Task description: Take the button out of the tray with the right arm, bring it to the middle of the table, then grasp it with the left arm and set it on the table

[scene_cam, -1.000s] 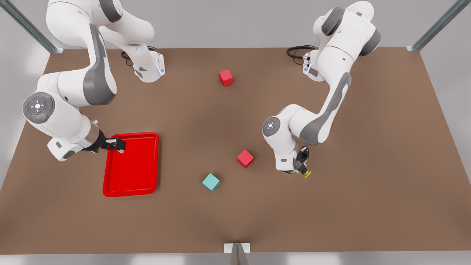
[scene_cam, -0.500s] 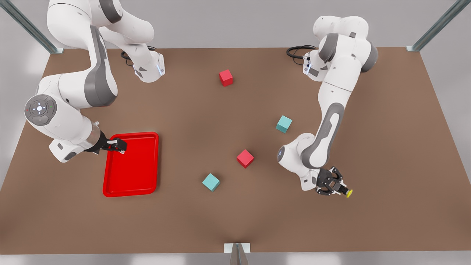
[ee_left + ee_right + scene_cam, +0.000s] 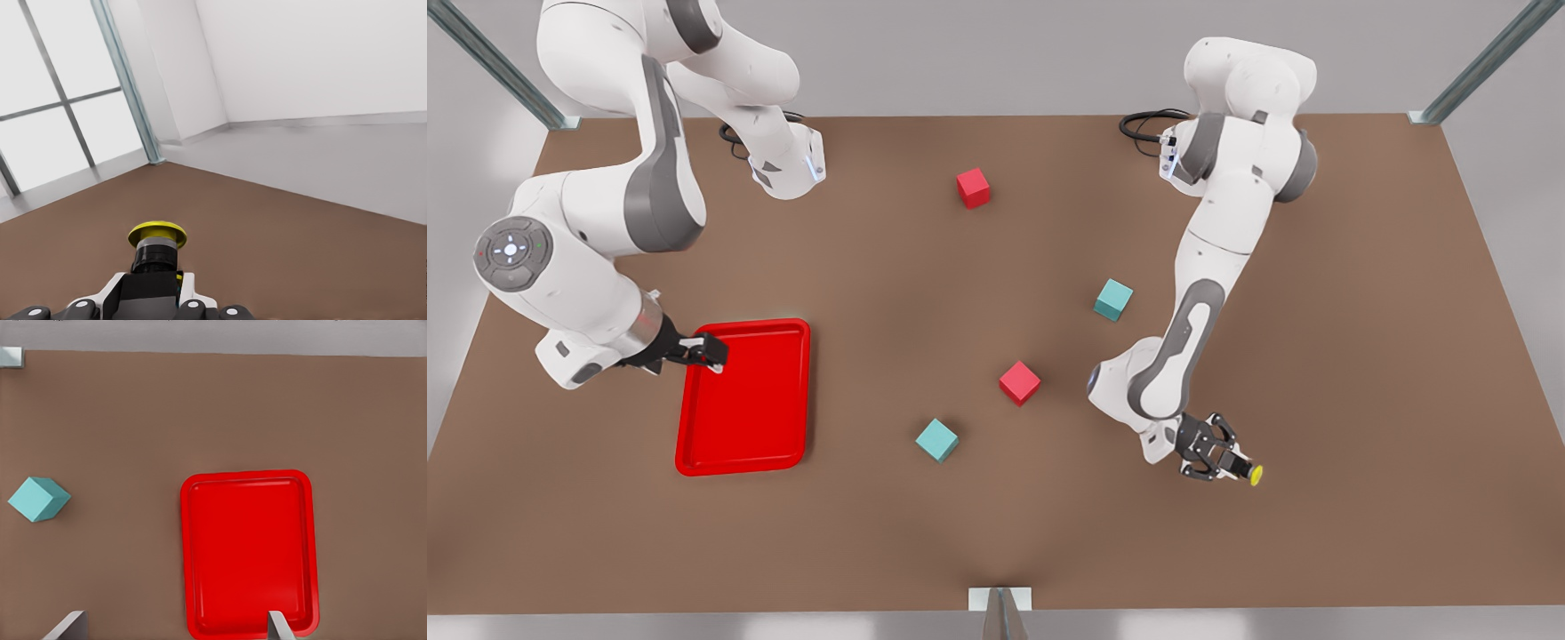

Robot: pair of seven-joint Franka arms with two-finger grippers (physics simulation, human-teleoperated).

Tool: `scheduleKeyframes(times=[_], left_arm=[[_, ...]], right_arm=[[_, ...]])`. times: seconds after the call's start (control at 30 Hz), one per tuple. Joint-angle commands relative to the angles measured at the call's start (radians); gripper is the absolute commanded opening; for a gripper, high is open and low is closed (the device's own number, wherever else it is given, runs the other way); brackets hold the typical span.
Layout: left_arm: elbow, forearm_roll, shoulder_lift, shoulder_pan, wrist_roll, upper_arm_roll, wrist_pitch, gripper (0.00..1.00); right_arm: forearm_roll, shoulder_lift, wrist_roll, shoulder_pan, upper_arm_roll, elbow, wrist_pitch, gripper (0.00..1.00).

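Observation:
The button [image 3: 1254, 476], yellow cap on a black body, is held in my left gripper [image 3: 1232, 464] at the front view's right, near the table's [image 3: 1360, 356] front. The gripper is shut on its body, and the cap points sideways toward the front view's right. In the left wrist view the button [image 3: 157, 243] sticks out past the left gripper [image 3: 150, 297]. My right gripper [image 3: 710, 348] hangs open with nothing in it over the far corner of the red tray [image 3: 743, 409]. The right wrist view looks down on the tray [image 3: 250, 553], with the right gripper [image 3: 175, 625] spread wide.
Two red cubes lie on the table, one at the back [image 3: 973, 188] and one mid-table [image 3: 1019, 382]. A teal cube [image 3: 936, 440] sits in front of the middle, also seen as the teal cube [image 3: 39, 499] from the right wrist. Another teal cube [image 3: 1112, 299] lies beside the left arm.
My left arm swung the button from beside the middle red cube toward the front view's right and front, uncovering a teal cube, then drew back slightly. My right gripper barely shifted over the tray.

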Motion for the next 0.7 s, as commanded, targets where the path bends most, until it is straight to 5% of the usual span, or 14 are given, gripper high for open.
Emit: scheduleKeyframes(times=[0.0, 0.3, 0.67], left_arm=[[0.004, 0.006, 0.012, -0.002, -0.358, 0.000, 0.003, 0.44], [0.010, 0.003, 0.019, -0.014, -0.360, 0.000, -0.002, 0.44], [0.010, -0.002, 0.032, -0.028, -0.367, 0.000, -0.007, 0.44]], right_arm=[[-0.005, -0.003, -0.009, 0.001, 0.001, -0.001, 0.047, 1.00], [0.007, 0.015, -0.007, -0.139, -0.010, -0.021, 0.082, 1.00], [0.005, -0.041, -0.047, -0.079, 0.022, -0.016, 0.020, 1.00]])
